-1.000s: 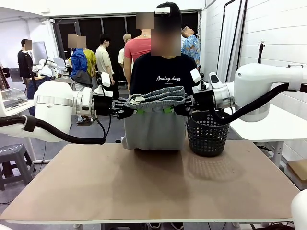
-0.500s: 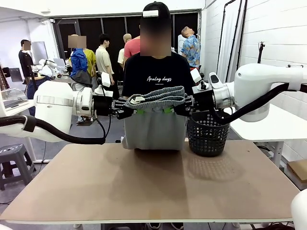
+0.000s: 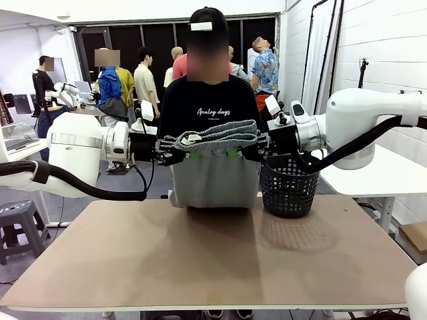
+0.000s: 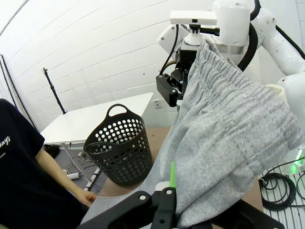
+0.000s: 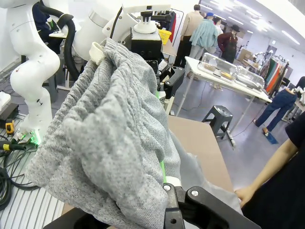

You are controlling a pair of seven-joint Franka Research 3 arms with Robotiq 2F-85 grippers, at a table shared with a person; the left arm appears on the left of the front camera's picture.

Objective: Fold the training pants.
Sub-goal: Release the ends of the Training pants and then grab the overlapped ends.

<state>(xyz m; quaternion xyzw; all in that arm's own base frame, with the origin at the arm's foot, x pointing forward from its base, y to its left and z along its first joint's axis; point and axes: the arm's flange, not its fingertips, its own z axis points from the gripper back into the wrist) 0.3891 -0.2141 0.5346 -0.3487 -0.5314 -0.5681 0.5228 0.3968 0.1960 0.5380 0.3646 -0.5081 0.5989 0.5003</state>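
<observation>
On a brown wooden counter (image 3: 200, 260) in a busy workshop, left jaws and right jaws clamp the ribbed waistband of light grey jersey training pants (image 3: 217, 177), raised at the far edge, legs draping down; a black perforated basket (image 3: 288, 190) stands just right, a person (image 3: 210, 110) behind.

The person (image 3: 208, 107) has shifted toward the robot's left

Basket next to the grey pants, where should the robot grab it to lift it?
Probably by the arched handle on the rim of the black basket, coming straight down from above. It stands upright on the table, and the handle sticks up free.
</observation>
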